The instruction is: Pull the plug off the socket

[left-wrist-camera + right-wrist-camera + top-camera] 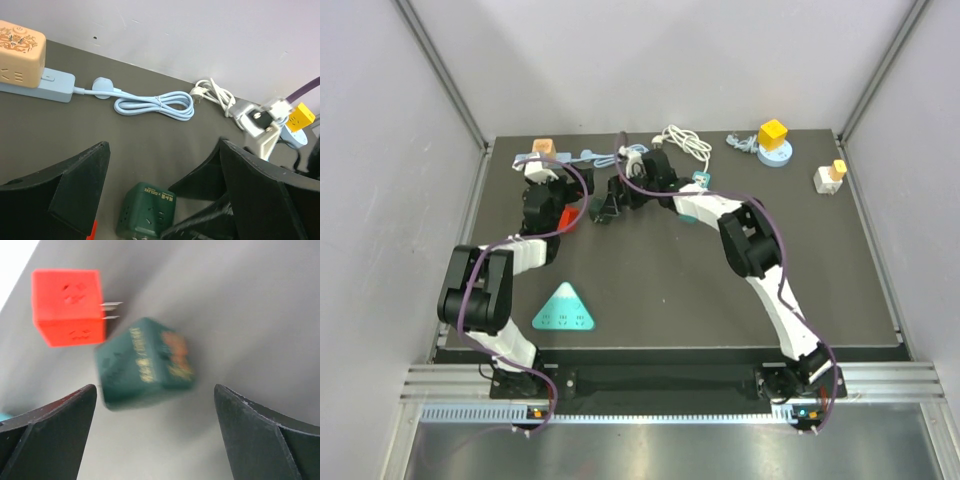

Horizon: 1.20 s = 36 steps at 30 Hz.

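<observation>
— Left of centre on the table (720,300), is that the plug (563,217)?
— Yes, the red plug, prongs (111,310) bare and pointing at the green socket (145,362) just beside it; the two look apart, though the socket is blurred
— And the fingers?
— Left gripper (165,145) wide, holding nothing; right gripper (155,387) wide too, straddling the socket without touching it
— How would the plug handle?
— Light, rigid, smooth plastic, I'd judge, so a bit slippery; pinch two flat opposite faces, clear of the prongs
</observation>
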### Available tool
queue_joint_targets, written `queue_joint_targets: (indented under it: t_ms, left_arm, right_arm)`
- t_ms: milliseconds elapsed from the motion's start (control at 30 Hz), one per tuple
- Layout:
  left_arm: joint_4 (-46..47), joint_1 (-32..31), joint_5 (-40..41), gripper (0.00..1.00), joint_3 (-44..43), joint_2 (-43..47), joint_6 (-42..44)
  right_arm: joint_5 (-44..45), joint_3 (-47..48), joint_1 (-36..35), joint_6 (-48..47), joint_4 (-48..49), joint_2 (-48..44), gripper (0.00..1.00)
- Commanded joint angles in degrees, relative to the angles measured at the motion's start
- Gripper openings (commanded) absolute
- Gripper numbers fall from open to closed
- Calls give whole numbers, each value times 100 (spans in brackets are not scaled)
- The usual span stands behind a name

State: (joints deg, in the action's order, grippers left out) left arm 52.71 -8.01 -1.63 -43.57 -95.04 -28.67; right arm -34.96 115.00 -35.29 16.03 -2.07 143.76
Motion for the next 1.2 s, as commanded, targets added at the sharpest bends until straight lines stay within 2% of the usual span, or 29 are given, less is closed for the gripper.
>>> queue_joint_targets:
  t_ms: [0,67,167,233,300,400,500,733,900,1167]
  left_arm:
    - [293,-8,22,95,51,337,10]
    - [258,-8,22,95,42,364,19]
    - [100,-8,22,96,7,434,72]
    - [-14,-8,13,96,-28,478,133]
    - [-120,-8,22,96,-98,461,142]
    - [-331,-8,-30,96,-239,408,98]
    - [-445,-8,-240,96,-371,329,54]
    - [-577,-8,-356,96,-494,223,-7]
    - [-604,-8,-408,96,-521,232,-43]
    - [-578,-8,-479,95,-512,223,-183]
  right_arm:
    - [847,-196,268,-249,-127,-954,100]
    - [1253,-346,382,-206,-224,-1306,100]
    - [2534,-794,540,48,-233,-1772,100]
    - [3755,-1137,593,180,-267,-2009,100]
    - [4721,-842,681,330,-652,-1975,100]
    - [5462,1,813,619,-1742,-1572,100]
    - [5753,251,857,813,-2131,-1360,100]
    - [6037,-241,927,875,-2123,-1308,100]
    - [5773,-294,1006,954,-2131,-1105,79]
    - [5931,-320,1033,1095,-2307,-947,80]
